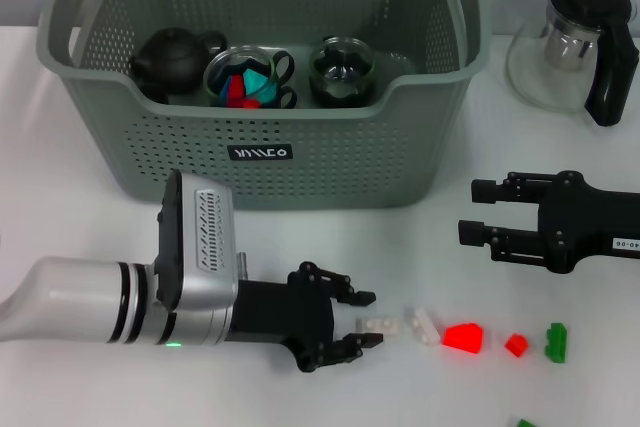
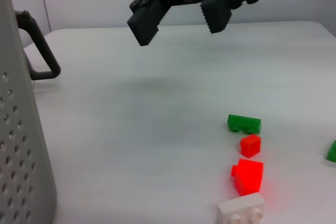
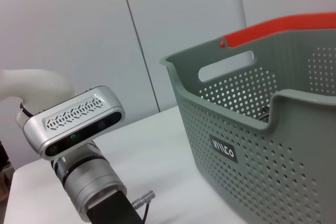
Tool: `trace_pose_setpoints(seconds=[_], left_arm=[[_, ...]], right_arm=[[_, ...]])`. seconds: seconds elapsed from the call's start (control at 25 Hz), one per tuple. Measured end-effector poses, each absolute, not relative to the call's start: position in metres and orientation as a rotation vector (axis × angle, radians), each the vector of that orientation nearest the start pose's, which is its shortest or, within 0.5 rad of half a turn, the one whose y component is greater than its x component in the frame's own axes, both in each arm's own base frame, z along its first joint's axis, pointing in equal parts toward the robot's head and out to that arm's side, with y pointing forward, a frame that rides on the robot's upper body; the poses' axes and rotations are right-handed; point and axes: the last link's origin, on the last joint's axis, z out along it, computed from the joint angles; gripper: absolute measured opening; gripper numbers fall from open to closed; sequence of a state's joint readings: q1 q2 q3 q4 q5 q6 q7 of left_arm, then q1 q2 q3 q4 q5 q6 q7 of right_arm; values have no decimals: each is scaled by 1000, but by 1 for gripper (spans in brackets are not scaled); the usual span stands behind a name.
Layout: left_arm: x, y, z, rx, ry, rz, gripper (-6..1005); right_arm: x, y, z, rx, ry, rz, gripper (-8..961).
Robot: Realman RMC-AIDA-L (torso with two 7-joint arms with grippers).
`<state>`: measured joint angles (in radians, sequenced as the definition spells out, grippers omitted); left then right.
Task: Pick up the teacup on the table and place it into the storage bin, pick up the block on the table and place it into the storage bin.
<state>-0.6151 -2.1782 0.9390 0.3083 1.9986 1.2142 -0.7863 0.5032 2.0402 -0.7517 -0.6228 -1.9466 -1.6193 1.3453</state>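
The grey storage bin [image 1: 300,162] stands at the back centre, also in the right wrist view [image 3: 273,150]. Inside it are a black teapot [image 1: 172,59], a glass teacup [image 1: 248,77] holding coloured blocks, and a dark glass cup [image 1: 342,72]. My left gripper [image 1: 366,319] is open, low over the table in front of the bin. A row of white blocks [image 1: 405,325] starts at its fingertips. Past them lie a red block [image 1: 462,337], a small red block [image 1: 516,345] and a green block [image 1: 556,342]. My right gripper [image 1: 476,210] is open and empty at the right.
A glass pitcher with a black handle and lid [image 1: 585,42] stands at the back right. Another green block [image 1: 525,424] lies at the front edge. The left wrist view shows the white block [image 2: 241,211], red blocks [image 2: 248,176] and green block [image 2: 244,124], with the right gripper [image 2: 178,17] beyond.
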Motion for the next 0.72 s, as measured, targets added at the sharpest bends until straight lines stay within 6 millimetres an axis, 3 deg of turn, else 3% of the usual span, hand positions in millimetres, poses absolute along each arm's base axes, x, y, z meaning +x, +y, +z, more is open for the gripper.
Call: trace_pose_setpoints(seconds=[0.32,0.72], left_arm=[[-258,293,-130,-2973,0,-340,375],[-248,295,-117,-2956,-86,-498,186]], right_arm=[[267,317,4,-2789,588,734,652],[268,317,5,-2786,593,733,651]])
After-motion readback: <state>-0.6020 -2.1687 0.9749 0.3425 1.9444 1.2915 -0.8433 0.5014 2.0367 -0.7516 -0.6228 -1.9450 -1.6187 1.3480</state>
